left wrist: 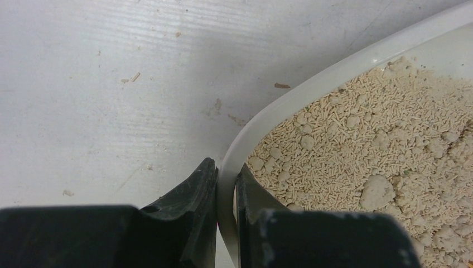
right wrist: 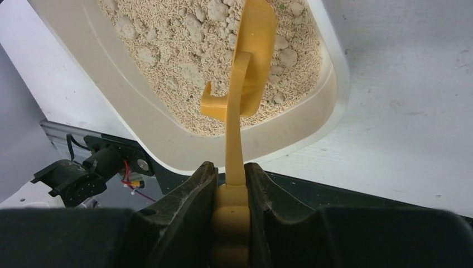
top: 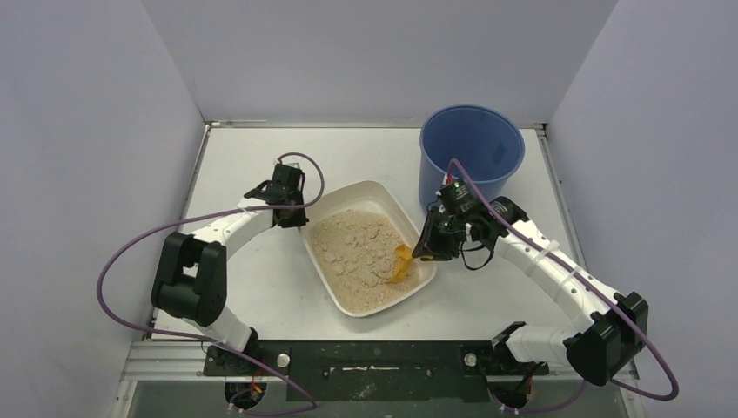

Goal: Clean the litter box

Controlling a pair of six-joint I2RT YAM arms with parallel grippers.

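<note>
The litter box (top: 418,235) is a shallow off-white tray of beige clumpy litter at the table's middle. My left gripper (top: 291,213) is shut on its left rim; in the left wrist view the rim (left wrist: 312,86) runs between the two black fingers of the gripper (left wrist: 226,178). My right gripper (top: 432,248) is shut on the handle of an orange scoop (top: 401,262), whose blade lies over the litter near the tray's right side. In the right wrist view the scoop (right wrist: 251,61) reaches from the gripper (right wrist: 230,176) over the tray (right wrist: 329,111).
A tall blue bucket (top: 471,152) stands behind my right gripper at the back right. Grey walls close the table on three sides. A black rail (top: 374,359) with the arm bases runs along the near edge.
</note>
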